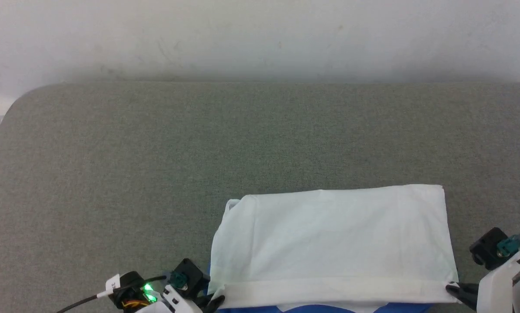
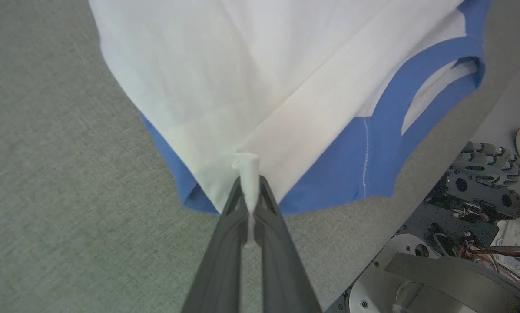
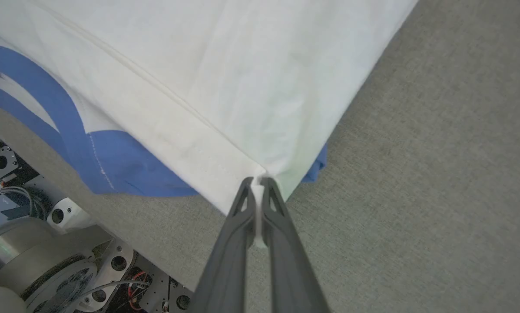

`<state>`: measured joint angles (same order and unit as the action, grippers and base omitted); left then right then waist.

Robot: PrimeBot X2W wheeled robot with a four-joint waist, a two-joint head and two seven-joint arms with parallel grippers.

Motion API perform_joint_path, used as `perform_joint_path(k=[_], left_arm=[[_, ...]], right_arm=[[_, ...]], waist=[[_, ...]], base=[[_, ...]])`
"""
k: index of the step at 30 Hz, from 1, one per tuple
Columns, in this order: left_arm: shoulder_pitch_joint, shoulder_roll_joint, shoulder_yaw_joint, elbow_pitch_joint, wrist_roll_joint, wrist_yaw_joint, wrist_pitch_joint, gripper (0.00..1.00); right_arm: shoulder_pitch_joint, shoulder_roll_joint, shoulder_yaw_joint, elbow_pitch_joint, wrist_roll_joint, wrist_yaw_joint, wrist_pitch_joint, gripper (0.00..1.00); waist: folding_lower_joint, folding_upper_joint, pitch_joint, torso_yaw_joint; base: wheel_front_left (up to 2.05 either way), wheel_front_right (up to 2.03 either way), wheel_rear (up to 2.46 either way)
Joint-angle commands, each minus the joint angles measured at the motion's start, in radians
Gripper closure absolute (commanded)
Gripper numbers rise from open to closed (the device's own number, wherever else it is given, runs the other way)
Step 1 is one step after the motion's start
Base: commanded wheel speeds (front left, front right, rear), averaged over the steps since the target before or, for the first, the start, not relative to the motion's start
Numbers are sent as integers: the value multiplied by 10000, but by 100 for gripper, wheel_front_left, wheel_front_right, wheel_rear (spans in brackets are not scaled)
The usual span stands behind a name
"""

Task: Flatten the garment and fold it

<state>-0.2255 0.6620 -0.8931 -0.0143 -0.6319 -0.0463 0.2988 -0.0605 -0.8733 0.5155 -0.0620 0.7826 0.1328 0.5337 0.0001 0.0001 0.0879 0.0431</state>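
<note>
Presently my left gripper (image 2: 250, 182) and right gripper (image 3: 256, 181) are each clamped on a hem corner of the folded white blue-sleeved cloth shirt (image 1: 333, 234), which spreads toward twelve o'clock from both.

One garment (image 1: 333, 234), two grippers (image 2: 250, 180) (image 3: 256, 181)

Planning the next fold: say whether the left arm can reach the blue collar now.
Probably not yet: the left gripper is shut on a hem corner of the garment, though the collar lies close, uncovered.
</note>
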Motion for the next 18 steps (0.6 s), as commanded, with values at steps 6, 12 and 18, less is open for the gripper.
perform_joint_path(k=[6,12,18], left_arm=[[-94,-156,-191,692,137,-273,-239,100],[-338,-414,-523,1157,371,-461,-379,100],[-581,-689,-593,1637,653,-486,-1027,0]], right_arm=[[150,47,357,174,-37,-21,398,100],[-7,173,767,345,-33,-21,196,100],[-309,407,965,545,186,-21,-340,0]], waist=[[-1,-1,266,62],[-1,-1,417,121],[-1,-1,222,166]], base=[[0,0,0],[0,0,0],[0,0,0]])
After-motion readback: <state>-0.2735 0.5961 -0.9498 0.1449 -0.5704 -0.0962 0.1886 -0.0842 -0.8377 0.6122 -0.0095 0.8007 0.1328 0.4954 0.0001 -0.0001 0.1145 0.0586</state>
